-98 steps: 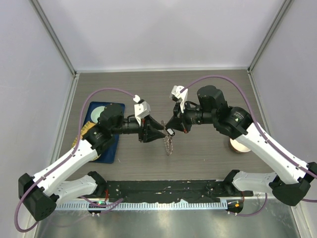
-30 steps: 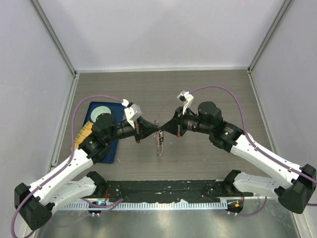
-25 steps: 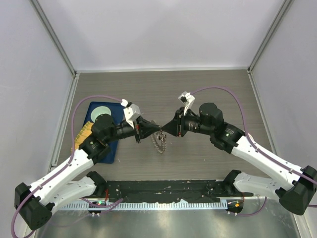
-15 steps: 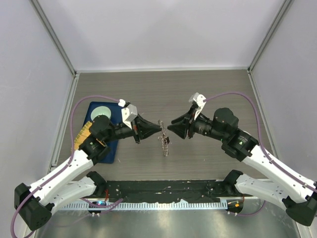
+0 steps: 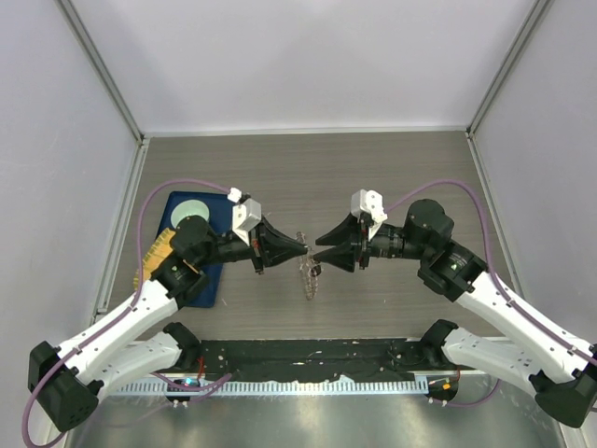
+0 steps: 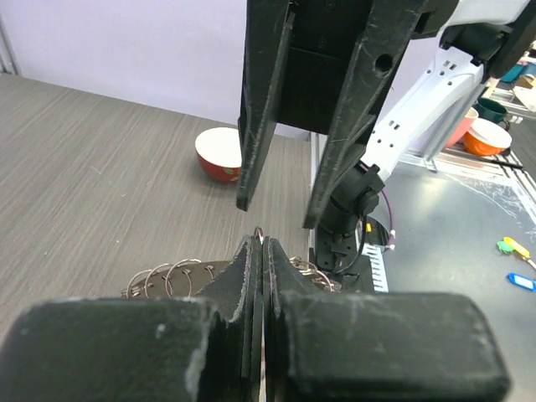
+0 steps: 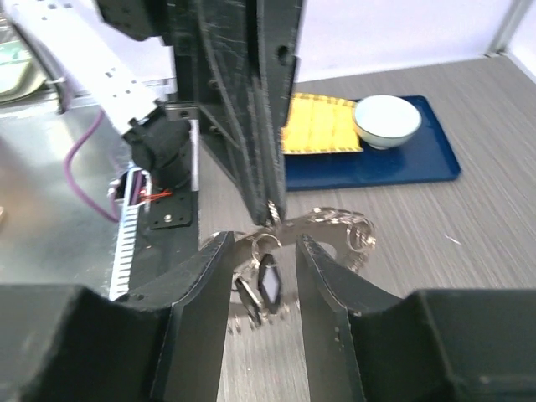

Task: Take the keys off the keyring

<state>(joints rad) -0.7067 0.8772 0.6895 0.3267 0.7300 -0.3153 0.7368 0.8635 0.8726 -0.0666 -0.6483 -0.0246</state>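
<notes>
1. Where the left end effector (image 5: 300,250) pinches it, fingers together on its top edge, the grey-brown toothed metal keyring (image 5: 309,282) hangs.
2. Tiny black-headed keys (image 7: 266,285): dangling under the keyring.
3. Right end effector (image 5: 322,254): just right of the keyring, fingers apart.

Grey wood-grain laminate tabletop (image 5: 392,177), pale white-lilac panel walls (image 5: 308,56) on three sides, silver aluminium corner posts (image 5: 101,73) (one at each rear corner), brushed steel sill (image 5: 317,425) along the near edge, even diffuse lighting, soft faint shadows.
</notes>
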